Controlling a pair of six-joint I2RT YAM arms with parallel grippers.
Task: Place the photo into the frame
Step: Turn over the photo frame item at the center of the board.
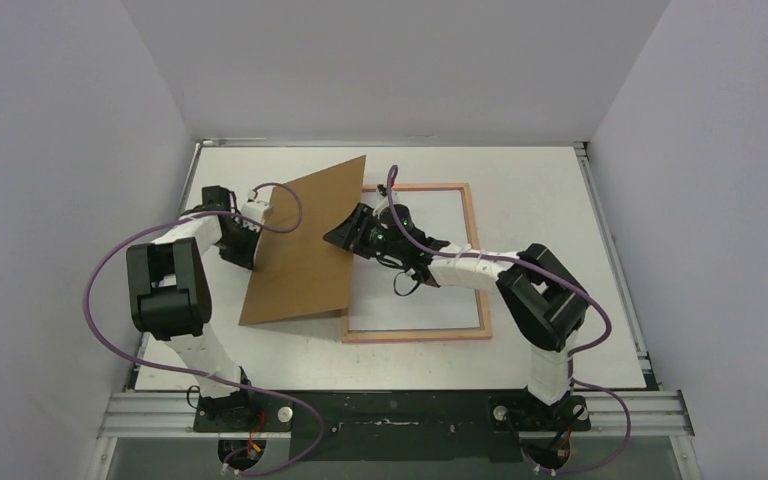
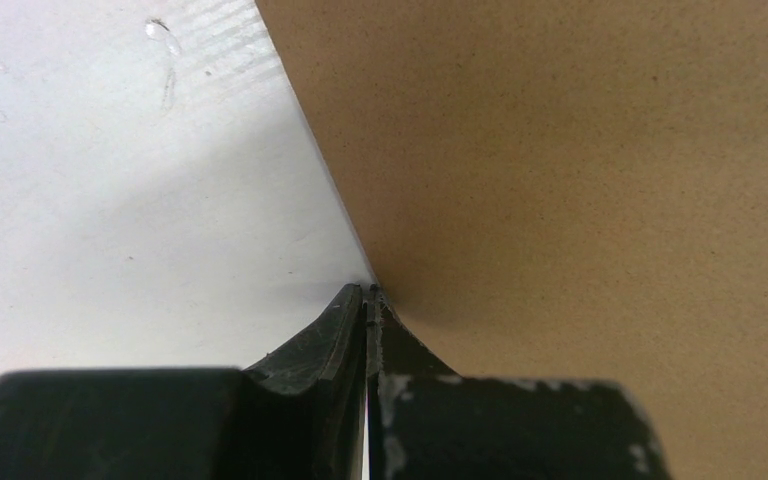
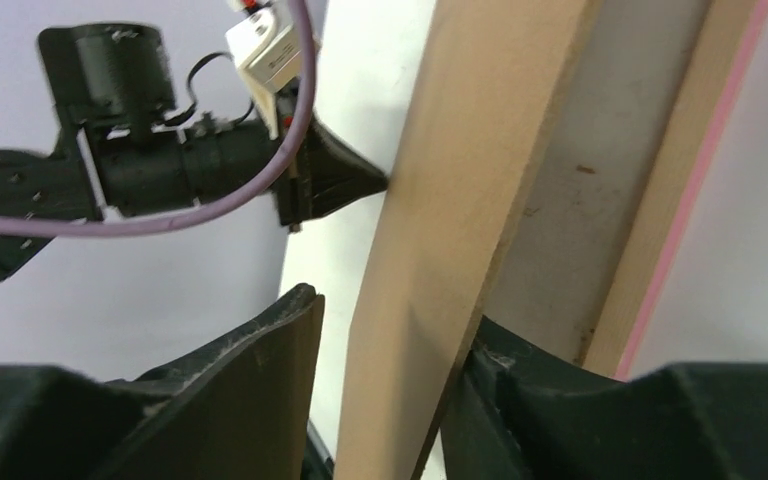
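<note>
The frame [image 1: 420,335] lies flat right of centre, pale wood side up with pink edges; its rail also shows in the right wrist view [image 3: 660,220]. A plain brown backing board [image 1: 305,250] stands tilted over the frame's left rail. My left gripper [image 1: 263,212] is shut on the board's left edge [image 2: 560,180], fingertips together [image 2: 368,295]. My right gripper [image 1: 345,235] is open, its jaws on either side of the board's right edge [image 3: 450,200], with the right finger [image 3: 520,390] touching the board's underside. The photo is not in view.
The white table [image 1: 540,180] is walled by pale panels on three sides. The left arm [image 3: 160,160] and its purple cable show beyond the board in the right wrist view. A metal rail [image 1: 400,410] runs along the near edge by the arm bases.
</note>
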